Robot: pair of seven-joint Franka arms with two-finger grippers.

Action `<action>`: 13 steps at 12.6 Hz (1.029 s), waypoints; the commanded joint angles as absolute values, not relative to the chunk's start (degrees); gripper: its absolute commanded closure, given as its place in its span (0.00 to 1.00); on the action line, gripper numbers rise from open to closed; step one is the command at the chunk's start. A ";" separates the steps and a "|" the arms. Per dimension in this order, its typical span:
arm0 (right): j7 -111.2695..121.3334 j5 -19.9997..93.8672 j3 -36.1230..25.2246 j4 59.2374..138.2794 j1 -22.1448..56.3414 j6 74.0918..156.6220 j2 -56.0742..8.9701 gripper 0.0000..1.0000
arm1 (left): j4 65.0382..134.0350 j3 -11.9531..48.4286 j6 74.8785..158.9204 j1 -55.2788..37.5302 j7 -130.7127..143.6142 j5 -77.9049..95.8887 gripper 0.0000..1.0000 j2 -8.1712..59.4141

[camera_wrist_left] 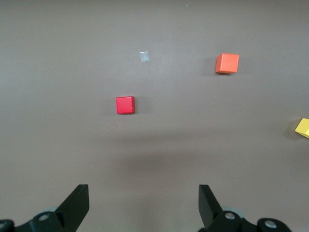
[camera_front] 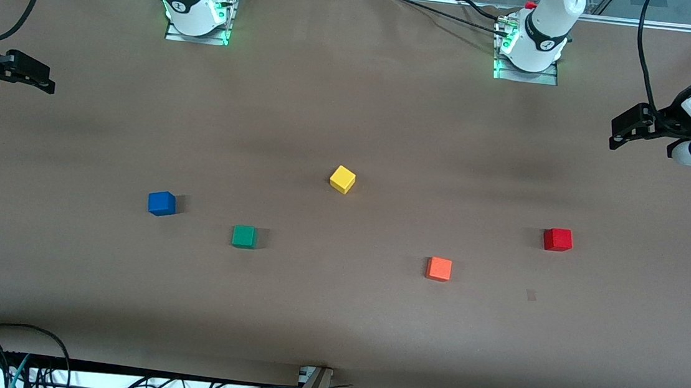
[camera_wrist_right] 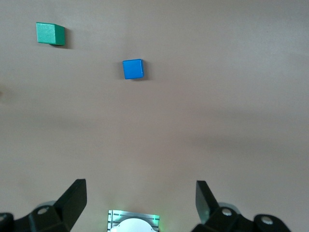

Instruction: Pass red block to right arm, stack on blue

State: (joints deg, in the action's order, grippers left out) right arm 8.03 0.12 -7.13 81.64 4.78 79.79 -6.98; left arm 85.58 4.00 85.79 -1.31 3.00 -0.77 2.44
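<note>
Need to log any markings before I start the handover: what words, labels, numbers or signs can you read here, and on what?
None readable.
Round dark marks on the white joints above both arm bases: too small to read.
Red block, blue block, green block, orange block, yellow block: plain faces, no text.
Small pale patch on the table: blank.

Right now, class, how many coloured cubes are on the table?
5. Yellow cube sits farthest from the camera; blue cube and green cube toward the right arm's end; orange cube and red block toward the left arm's end. None looks hidden.
</note>
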 commanded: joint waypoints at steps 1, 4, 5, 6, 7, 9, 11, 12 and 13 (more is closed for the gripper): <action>7.73 0.00 -7.12 80.95 4.57 79.01 -7.12 0.00 | 86.90 3.95 84.12 -1.58 2.64 -0.62 0.00 0.72; 7.73 0.00 -7.29 80.95 4.57 79.01 -7.12 0.00 | 85.52 3.87 84.20 -1.67 2.55 -0.70 0.00 1.76; 7.73 0.00 -7.29 80.95 4.57 79.01 -7.12 0.00 | 85.52 3.87 84.20 -1.67 2.64 -0.62 0.00 1.76; 7.73 0.00 -7.29 80.95 4.57 79.01 -7.12 0.00 | 85.52 3.87 84.29 -1.67 2.64 -0.70 0.00 1.76; 7.73 0.00 -7.29 80.95 4.57 79.01 -7.12 0.00 | 85.43 3.87 84.20 -1.67 2.64 -0.62 0.00 1.76; 7.73 0.00 -7.29 80.95 4.48 79.01 -7.12 0.00 | 85.52 3.87 84.20 -1.67 2.64 -0.62 0.00 1.76; 7.82 0.00 -7.29 80.95 4.57 79.01 -7.12 0.00 | 85.52 3.78 84.37 -1.67 2.64 -0.70 0.00 1.85; 7.74 0.00 -7.29 80.95 4.57 79.01 -7.12 0.00 | 85.52 3.69 84.38 -1.67 2.64 -0.70 0.00 1.85; 7.82 0.00 -7.29 80.95 4.48 79.01 -7.12 0.00 | 85.52 3.69 84.38 -1.67 2.64 -0.70 0.00 1.85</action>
State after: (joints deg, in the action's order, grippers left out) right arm 8.02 0.12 -7.31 81.64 4.73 79.79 -6.98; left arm 85.60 4.01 85.00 -1.43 2.99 -0.77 2.41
